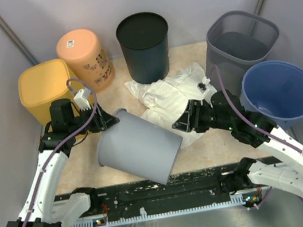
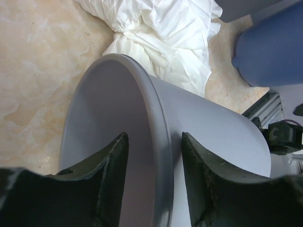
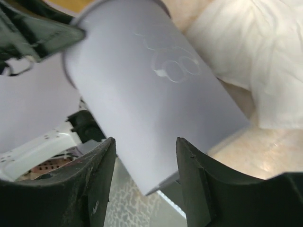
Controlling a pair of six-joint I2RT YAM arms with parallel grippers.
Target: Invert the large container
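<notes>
Okay, large container, grey plastic, is lying tipped on its side mid-table, not yet upside down. Its rim is pointing toward the left side, and its closed base is pointing toward the near edge, by the black rail between the arm bases. Left gripper is sitting at the rim with its jaws parted. In the left wrist view one finger is reaching inside the mouth and the other is sitting outside the wall. The rim is passing between them with a sliver of gap showing on both sides, so the gripper is straddling, not pinching. Right gripper is hovering just beside the container's side wall, jaws spread and holding nothing. The right wrist view is showing the grey wall ahead of the fingers, with a faint ring mark pressed into it. White cloth is lying crumpled behind the container, touching or nearly touching its far side, cannot tell which. Around the back, yellow bin and orange bin are standing bottom-up at left. Black bin is standing upright in the middle. Grey mesh bin and blue bucket are standing upright at right.
</notes>
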